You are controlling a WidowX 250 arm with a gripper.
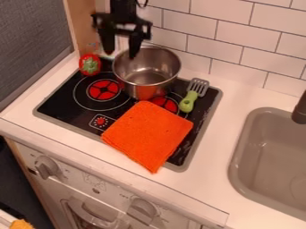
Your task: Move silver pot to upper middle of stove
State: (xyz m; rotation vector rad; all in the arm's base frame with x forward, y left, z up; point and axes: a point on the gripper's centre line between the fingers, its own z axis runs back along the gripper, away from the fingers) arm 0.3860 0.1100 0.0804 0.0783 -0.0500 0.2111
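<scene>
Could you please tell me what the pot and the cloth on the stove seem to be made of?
The pot looks like bare metal, probably stainless steel, with a smooth, shiny finish: its silver wall carries bright reflections. The cloth seems to be a soft, matte fabric, perhaps terry or microfibre, judging by its slightly fuzzy orange surface and folded layers; the exact fibre can't be told.

The black arm (124,6) had a thin, curved cable (143,5). Its black pincer (121,53) had a wide crossbar (124,32) and two chunky fingers (108,41).
</scene>
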